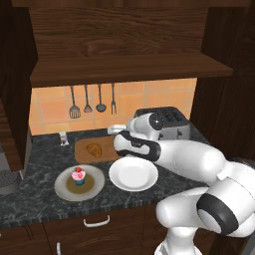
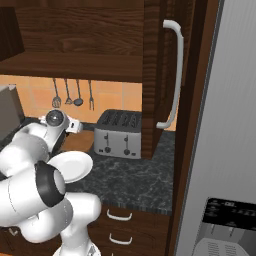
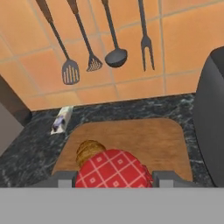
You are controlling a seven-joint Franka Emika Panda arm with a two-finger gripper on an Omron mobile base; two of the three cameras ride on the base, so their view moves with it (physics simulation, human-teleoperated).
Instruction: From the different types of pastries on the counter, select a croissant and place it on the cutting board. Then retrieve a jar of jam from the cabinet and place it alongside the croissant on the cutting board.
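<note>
Red-checked lid of the jar of jam [image 3: 114, 169] sits clamped between the gripper [image 3: 114, 177] fingers, held over the near part of the cutting board [image 1: 110, 150], croissant [image 1: 94, 149] on its left. Step in hand, I judge: setting the jar beside it. Lower onto bare wood right of the croissant; toaster [image 1: 172, 124] crowds the right, white plate [image 1: 133, 174] lies nearer

Croissant [image 1: 94, 149] on cutting board [image 1: 108, 151], cupcake [image 1: 78, 176] in front

arm [image 1: 189, 159]: glossy white, rounded links | joints: dark bands
</note>
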